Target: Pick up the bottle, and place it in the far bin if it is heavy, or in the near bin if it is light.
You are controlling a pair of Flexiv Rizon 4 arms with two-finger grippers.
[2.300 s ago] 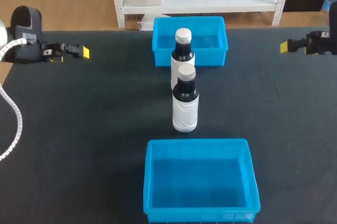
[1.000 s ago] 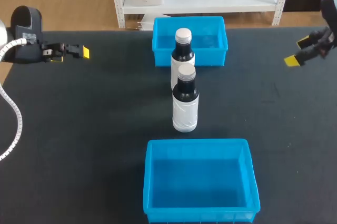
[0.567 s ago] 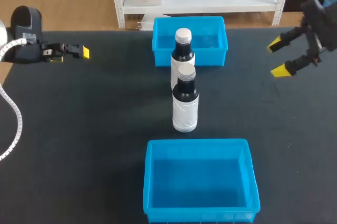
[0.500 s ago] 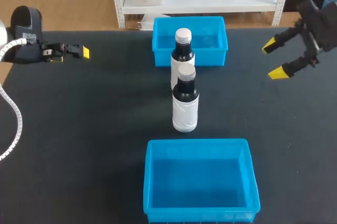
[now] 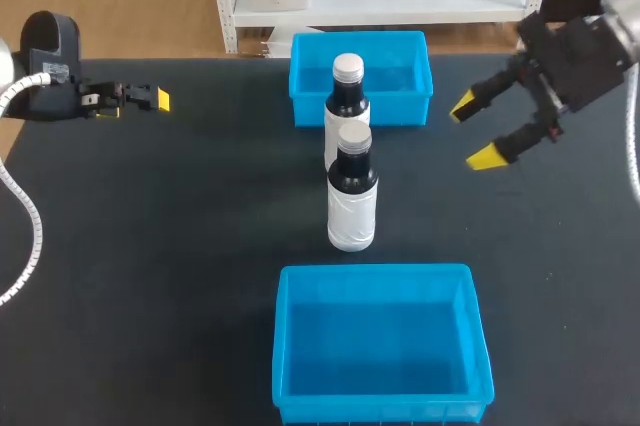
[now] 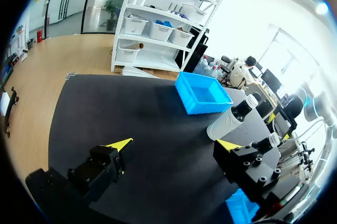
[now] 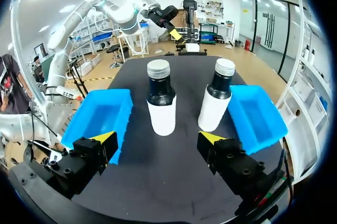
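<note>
Black desk [image 5: 150, 246]. Two dark bottles, white labels, pale caps; both upright, long axis vertical, caps up. The near bottle [image 5: 352, 196] stands between the two blue bins; the far bottle [image 5: 346, 96] stands close behind it, just before the far bin [image 5: 300, 86]. The near bin [image 5: 283, 346] sits at the front edge. The left end effector [image 5: 158, 99] is at the desk's left side, fingers spread, gripping nothing. The right end effector [image 5: 476, 132] is to the right of the bottles, apart from them, fingers spread, gripping nothing.
</note>
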